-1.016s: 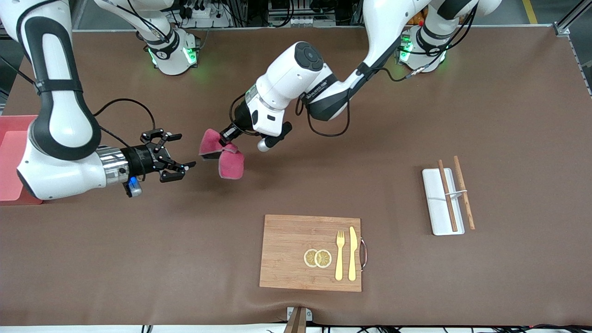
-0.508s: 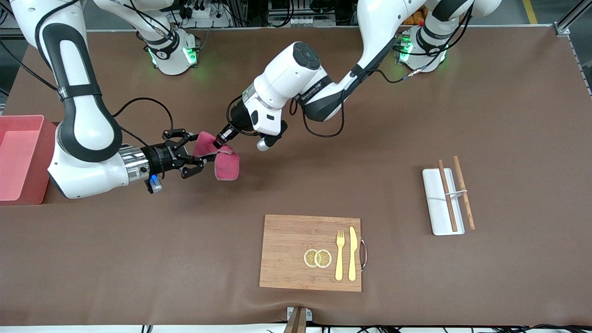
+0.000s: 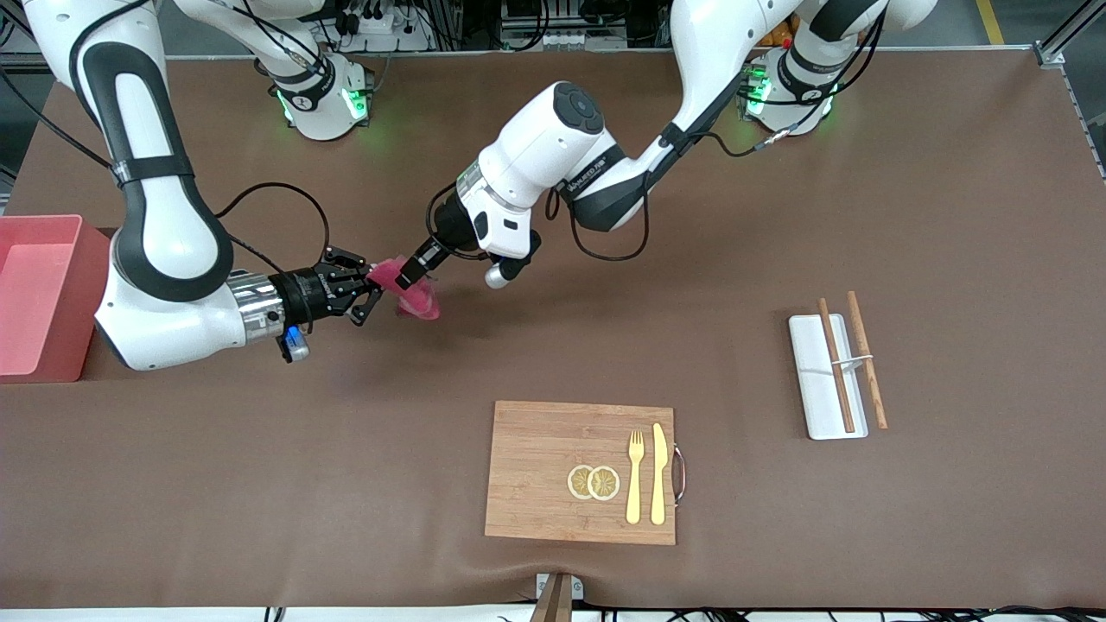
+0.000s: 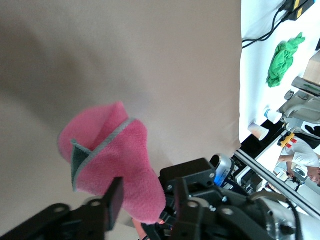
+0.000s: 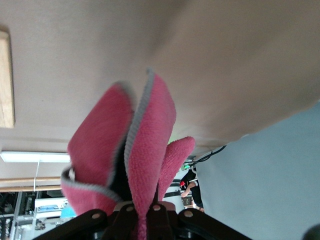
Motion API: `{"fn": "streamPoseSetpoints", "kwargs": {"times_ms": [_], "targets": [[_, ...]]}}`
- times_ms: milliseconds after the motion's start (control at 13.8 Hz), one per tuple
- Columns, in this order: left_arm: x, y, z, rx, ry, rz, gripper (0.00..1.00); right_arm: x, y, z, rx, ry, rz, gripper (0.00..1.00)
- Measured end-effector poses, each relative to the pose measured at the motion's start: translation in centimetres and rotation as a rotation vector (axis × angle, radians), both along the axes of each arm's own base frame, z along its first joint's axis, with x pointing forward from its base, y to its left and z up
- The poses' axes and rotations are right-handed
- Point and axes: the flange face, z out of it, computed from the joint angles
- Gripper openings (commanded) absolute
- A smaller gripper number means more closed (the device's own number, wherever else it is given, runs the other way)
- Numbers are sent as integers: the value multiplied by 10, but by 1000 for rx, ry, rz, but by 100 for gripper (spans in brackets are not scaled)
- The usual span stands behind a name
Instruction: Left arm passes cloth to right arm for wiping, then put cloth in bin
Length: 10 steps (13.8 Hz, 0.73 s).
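Cloth (image 3: 406, 287) up in the air over the table (image 3: 778, 216), pinched by left gripper (image 3: 406, 273) and clamped in right gripper (image 3: 367, 289), toward the right arm's end, bin (image 3: 43, 298) at that edge.

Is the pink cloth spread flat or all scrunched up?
Scrunched up. The cloth hangs folded over itself above the table, its grey edge curling between pink layers.

High front view, two wrist close-ups
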Motion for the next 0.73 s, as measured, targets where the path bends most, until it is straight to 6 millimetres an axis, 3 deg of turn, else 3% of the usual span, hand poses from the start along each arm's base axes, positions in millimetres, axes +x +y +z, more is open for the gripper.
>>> {"fn": "streamPoseSetpoints", "kwargs": {"times_ms": [218, 508, 726], "targets": [[26, 29, 27, 50, 29, 18, 100, 3, 17, -4, 9, -108, 39, 0], [58, 104, 97, 185, 84, 24, 100, -4, 91, -30, -37, -199, 75, 0], [76, 157, 125, 279, 87, -11, 100, -13, 131, -61, -81, -244, 92, 0]]}}
